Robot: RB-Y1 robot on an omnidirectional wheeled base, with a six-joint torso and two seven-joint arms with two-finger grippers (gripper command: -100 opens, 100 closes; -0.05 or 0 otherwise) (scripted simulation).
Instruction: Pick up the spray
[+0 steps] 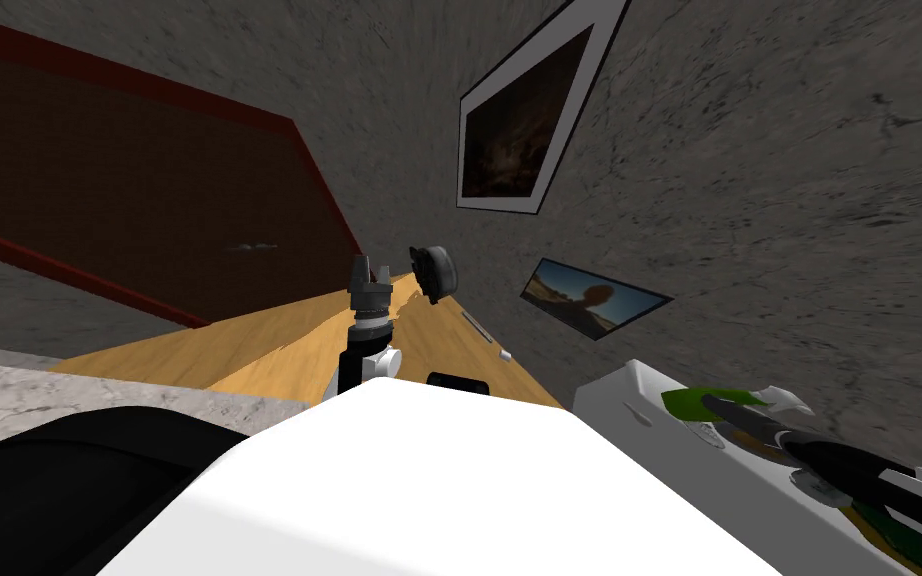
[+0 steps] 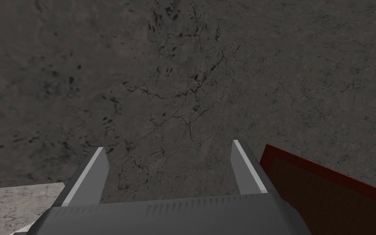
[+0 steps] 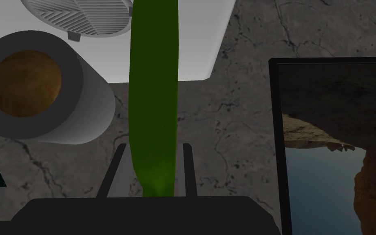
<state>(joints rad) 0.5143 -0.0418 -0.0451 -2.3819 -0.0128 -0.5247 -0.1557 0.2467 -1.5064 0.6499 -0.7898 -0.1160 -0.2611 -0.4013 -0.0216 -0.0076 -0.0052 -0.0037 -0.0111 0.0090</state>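
Right wrist view showed the long, smooth green spray bottle running straight out from between the two dark fingers of the right tool. The fingers were drawn in against its sides, clamped on its near end. The bottle's far part lay over a plain white counter. Its near part passed the counter's corner, with a cracked grey wall behind it. I could not tell whether the bottle touched the counter. Just beside the bottle, at the counter's edge, lay a white paper roll with a brown core, and past that a round white slatted grille. On the bottle's other side, apart from it, hung a black-framed landscape picture, with bare wall between the two.

Head view placed the bottle near the far end of the white counter on my right, with the dark right arm reaching in to it. The left tool was raised ahead of the middle, above a tan wooden surface, with a dark round object near it.

Left wrist view showed its light grey fingers standing wide apart and facing the grey wall. A corner of a dark red-framed brown panel stood on one side and a pale marble slab on the other.
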